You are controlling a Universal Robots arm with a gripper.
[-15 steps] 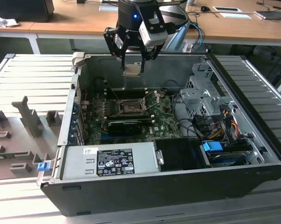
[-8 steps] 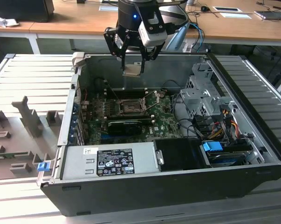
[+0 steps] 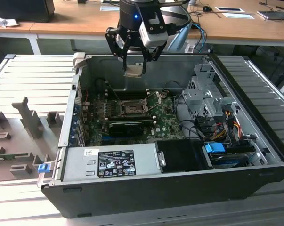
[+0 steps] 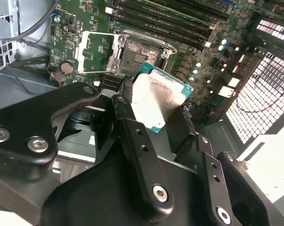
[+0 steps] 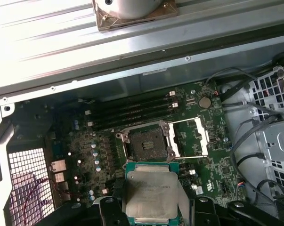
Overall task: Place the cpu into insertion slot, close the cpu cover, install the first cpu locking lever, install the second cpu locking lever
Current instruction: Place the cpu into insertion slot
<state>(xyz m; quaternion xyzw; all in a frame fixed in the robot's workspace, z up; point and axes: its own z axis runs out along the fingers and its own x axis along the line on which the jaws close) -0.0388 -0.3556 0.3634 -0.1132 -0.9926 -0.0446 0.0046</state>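
My gripper (image 3: pixel 134 63) hangs over the open computer case, shut on the cpu (image 3: pixel 133 71), a flat pale metallic square on a green edge. In both wrist views the cpu (image 4: pixel 156 99) (image 5: pixel 150 193) sits between black fingers (image 4: pixel 132 136), lifted clear of the green board. The insertion slot (image 3: pixel 131 108) (image 5: pixel 144 143) (image 4: pixel 138 52) lies bare below it, a black square with a silver rim. The cpu cover (image 5: pixel 191 136) (image 4: pixel 97 52) is swung open and stands tilted up beside the slot. Two thin locking levers (image 3: pixel 154 100) stand raised at the slot's sides.
A long black card (image 3: pixel 127 126) lies just in front of the slot. Memory sticks (image 5: pixel 132 110) run behind it. A grey power supply (image 3: pixel 109 162) fills the case front, and a drive cage (image 3: pixel 205 99) with cables stands at the exterior view's right. Case walls surround the board.
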